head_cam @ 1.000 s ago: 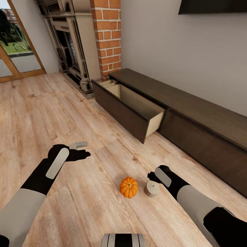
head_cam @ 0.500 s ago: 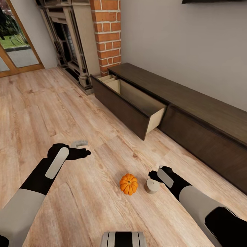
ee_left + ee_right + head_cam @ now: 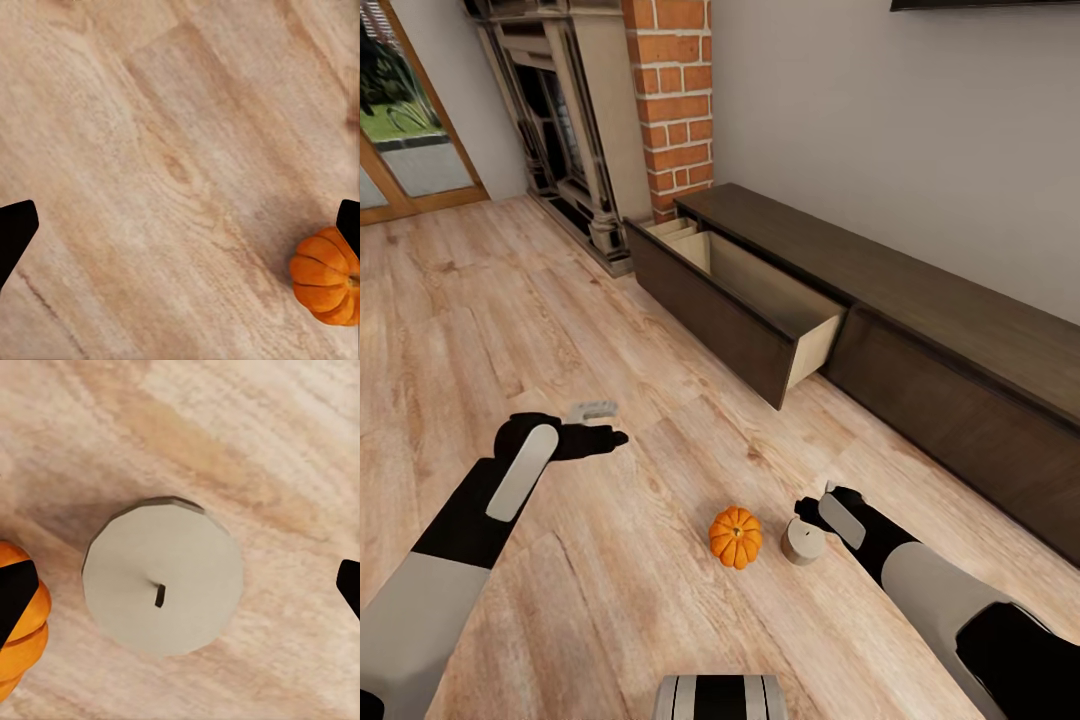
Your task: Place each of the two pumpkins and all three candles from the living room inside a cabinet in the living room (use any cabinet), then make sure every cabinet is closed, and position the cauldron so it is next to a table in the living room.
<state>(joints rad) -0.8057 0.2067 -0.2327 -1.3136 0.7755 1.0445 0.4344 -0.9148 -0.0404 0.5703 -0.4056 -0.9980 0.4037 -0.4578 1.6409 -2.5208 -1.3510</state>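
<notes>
One orange ribbed pumpkin (image 3: 736,537) lies on the wooden floor, and a stubby beige candle (image 3: 802,541) stands just right of it. My right gripper (image 3: 810,508) hovers directly over the candle, open. In the right wrist view the candle (image 3: 161,585) sits between the two spread fingertips (image 3: 15,592), with the pumpkin (image 3: 19,641) at the edge. My left gripper (image 3: 614,423) is open over bare floor, well left of the pumpkin (image 3: 326,274), which shows at the edge of the left wrist view. The dark brown cabinet (image 3: 920,330) runs along the wall with one drawer (image 3: 760,300) pulled out, its tan inside showing nothing.
An ornate fireplace (image 3: 560,120) and a brick column (image 3: 675,100) stand at the back left of the cabinet. A glass door (image 3: 410,130) is at the far left. Open wooden floor (image 3: 510,300) lies between me and the cabinet.
The head view first tilted slightly down, shifting the whole picture. My left gripper has since edged a little forward. Pumpkin, candle and right gripper have stayed put.
</notes>
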